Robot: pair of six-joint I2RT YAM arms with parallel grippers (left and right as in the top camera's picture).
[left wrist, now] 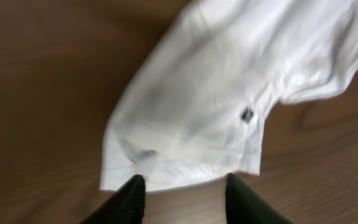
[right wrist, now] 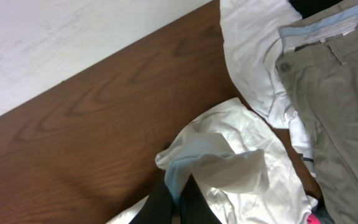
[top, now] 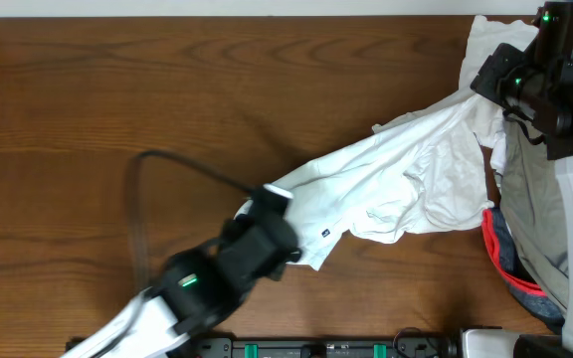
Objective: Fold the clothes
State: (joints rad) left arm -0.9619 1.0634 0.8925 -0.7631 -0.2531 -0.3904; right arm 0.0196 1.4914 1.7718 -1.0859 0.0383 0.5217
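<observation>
Two fingers of the left gripper [left wrist: 184, 182] stand apart, well above the shirt [top: 396, 179] hem by its dark label [left wrist: 247, 114], well away from the trousers [right wrist: 337, 93], likely lining up a grab. The right gripper [right wrist: 180, 190] is clamped on a shirt fold just beside the trousers, probably to stretch it flat. Thin, limp, wrinkled white cloth; smooth wood table [top: 117, 89].

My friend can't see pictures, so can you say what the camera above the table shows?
A white shirt lies stretched slantwise across a brown wooden table. The right gripper holds its far end at the top right, and the left gripper is above its near hem. Khaki trousers and other clothes lie piled at the right edge.
</observation>
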